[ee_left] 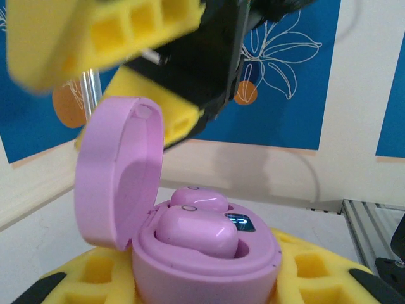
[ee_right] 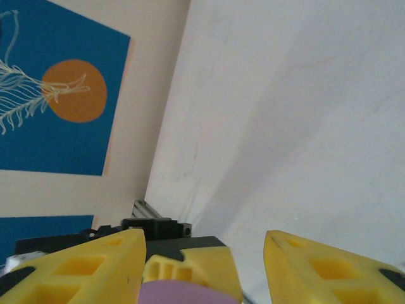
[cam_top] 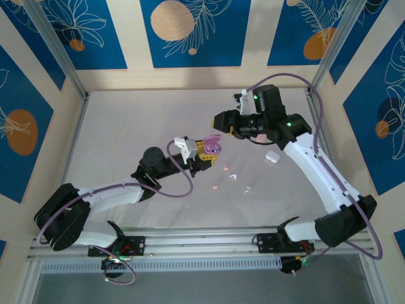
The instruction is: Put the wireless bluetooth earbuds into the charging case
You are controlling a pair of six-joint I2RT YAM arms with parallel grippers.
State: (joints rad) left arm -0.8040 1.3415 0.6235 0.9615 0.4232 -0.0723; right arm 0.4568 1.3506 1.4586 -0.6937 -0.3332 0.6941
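- Two light purple earbuds (ee_left: 196,231), smooth glossy bean shapes, sit side by side in the wells of the charging case (ee_left: 209,272).
- The charging case is rounded pale purple plastic with its hinged lid (ee_left: 117,171) standing upright. It is held above the middle of the table (cam_top: 126,126).
- The left gripper (cam_top: 210,154) has its ribbed yellow fingers (ee_left: 95,272) clamped on the base of the case from both sides.
- The right gripper (ee_right: 204,250) hangs just above the lid. Its yellow fingers stand apart with nothing pinched between them.
- Four loose earbuds lie on the table between the held case and the near edge: two pale pink (cam_top: 216,187) (cam_top: 226,168) and two white (cam_top: 232,176) (cam_top: 247,189).
- A white case (cam_top: 272,156), pebble-shaped, lies right of centre, beside the right arm.
- The table top is matt white and creased.
- The wall panels (cam_top: 190,31) are blue with orange discs and white leaf outlines.
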